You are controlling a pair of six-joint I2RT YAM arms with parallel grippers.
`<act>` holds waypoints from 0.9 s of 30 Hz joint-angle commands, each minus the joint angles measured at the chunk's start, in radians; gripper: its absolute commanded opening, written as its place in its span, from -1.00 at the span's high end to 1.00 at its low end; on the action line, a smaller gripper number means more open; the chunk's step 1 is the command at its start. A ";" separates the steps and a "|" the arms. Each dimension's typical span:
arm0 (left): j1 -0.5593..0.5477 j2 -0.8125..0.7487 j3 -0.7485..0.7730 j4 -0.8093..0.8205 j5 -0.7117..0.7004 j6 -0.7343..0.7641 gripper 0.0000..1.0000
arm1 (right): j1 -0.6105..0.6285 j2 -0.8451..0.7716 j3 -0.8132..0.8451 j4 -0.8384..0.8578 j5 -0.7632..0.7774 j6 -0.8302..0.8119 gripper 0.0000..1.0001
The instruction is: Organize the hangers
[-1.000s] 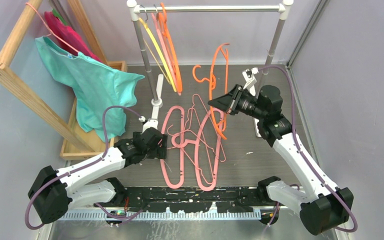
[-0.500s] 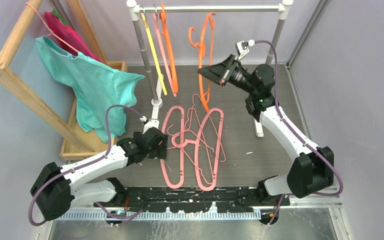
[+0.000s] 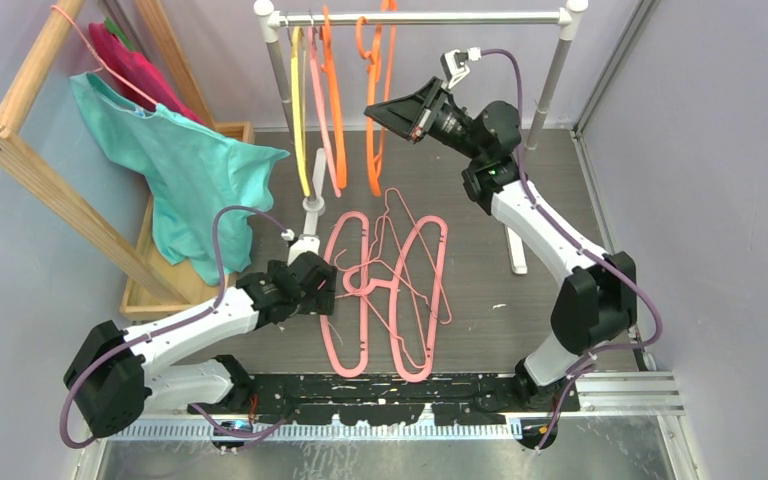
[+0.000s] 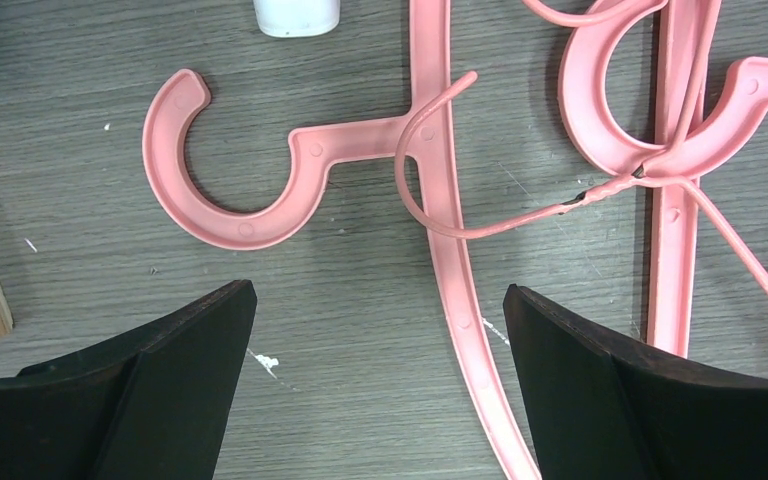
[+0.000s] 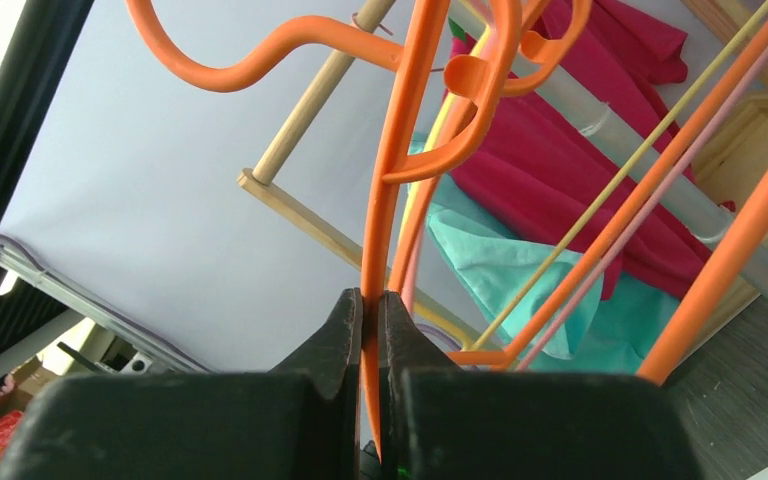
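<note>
My right gripper (image 3: 378, 108) (image 5: 370, 300) is raised beside the metal rail (image 3: 460, 17) and shut on an orange hanger (image 3: 374, 140) (image 5: 392, 170), whose hook is level with the rail. On the rail hang a yellow hanger (image 3: 299, 120), a thin pink hanger (image 3: 320, 110) and another orange hanger (image 3: 334, 100). Several pink hangers (image 3: 390, 290) lie tangled on the table. My left gripper (image 3: 326, 296) (image 4: 380, 330) stands open low over the left pink hanger (image 4: 440, 180), with its hook (image 4: 222, 160) just ahead of the fingers.
The rail stands on two white-footed posts (image 3: 309, 205) (image 3: 550, 80). A wooden frame (image 3: 30, 130) at the left carries a pink hanger with teal (image 3: 195, 170) and magenta garments, over a wooden tray (image 3: 145, 290). Grey walls close in left, right and behind.
My right gripper has carried the orange hanger up and leftward from above the table to the rail. The hangers on the rail have swung. The left arm has barely moved.
</note>
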 commanded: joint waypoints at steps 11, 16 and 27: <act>0.004 0.035 0.055 0.020 -0.033 0.029 -0.96 | 0.016 0.149 0.178 0.177 0.053 0.088 0.98; 0.004 0.043 0.053 0.024 -0.033 0.028 -0.96 | 0.029 0.212 0.208 0.155 0.054 0.100 0.98; 0.003 0.044 0.043 0.025 -0.038 0.029 -0.96 | 0.056 0.271 0.224 0.128 0.059 0.106 0.93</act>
